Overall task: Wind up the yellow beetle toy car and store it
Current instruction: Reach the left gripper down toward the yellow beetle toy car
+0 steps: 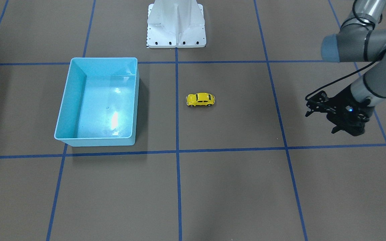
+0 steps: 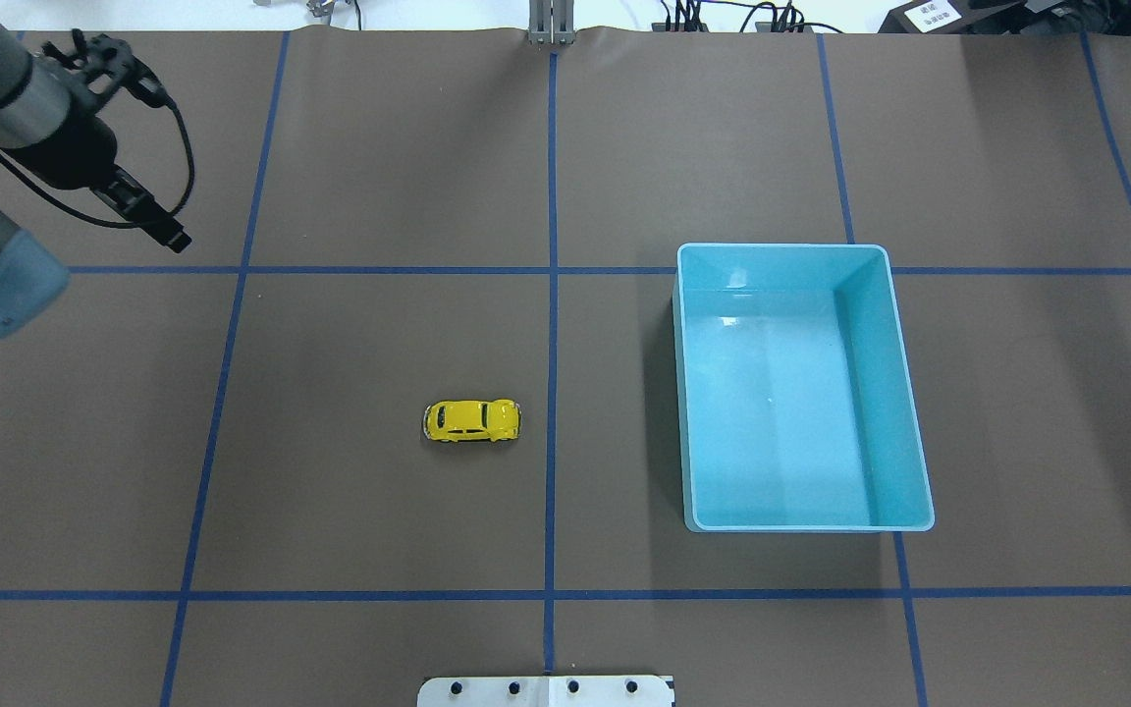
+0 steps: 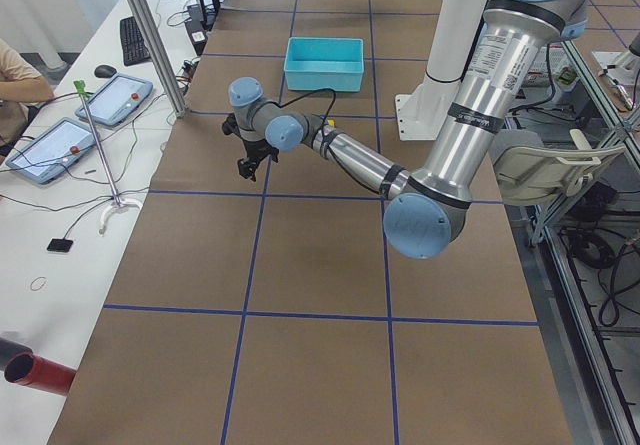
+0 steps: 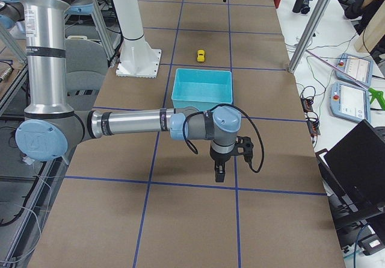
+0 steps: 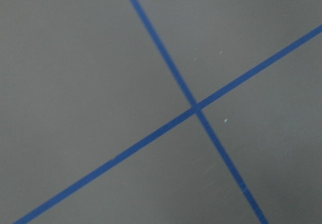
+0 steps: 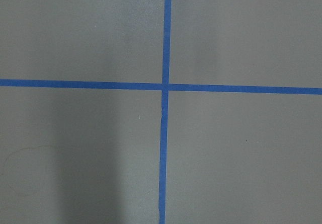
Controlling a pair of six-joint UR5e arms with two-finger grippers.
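The yellow beetle toy car (image 1: pixel 200 99) stands on its wheels on the brown table near the middle; it also shows in the overhead view (image 2: pixel 471 420) and far off in the exterior right view (image 4: pixel 200 55). The light blue bin (image 1: pixel 66 100) stands empty beside it, apart from it (image 2: pixel 904 393). My left gripper (image 2: pixel 176 237) hovers far from the car over the table to my left; its fingers are wide open and it holds nothing. It also shows in the front view (image 1: pixel 334 130). My right gripper (image 4: pixel 219 173) shows only in the exterior right view, nearer the camera than the bin; I cannot tell its state.
The robot's white base (image 1: pixel 176 25) stands at the table's edge behind the car. Blue tape lines cross the table. Both wrist views show only bare table and tape crossings. Operators' desks with tablets (image 3: pixel 115 100) line the far side.
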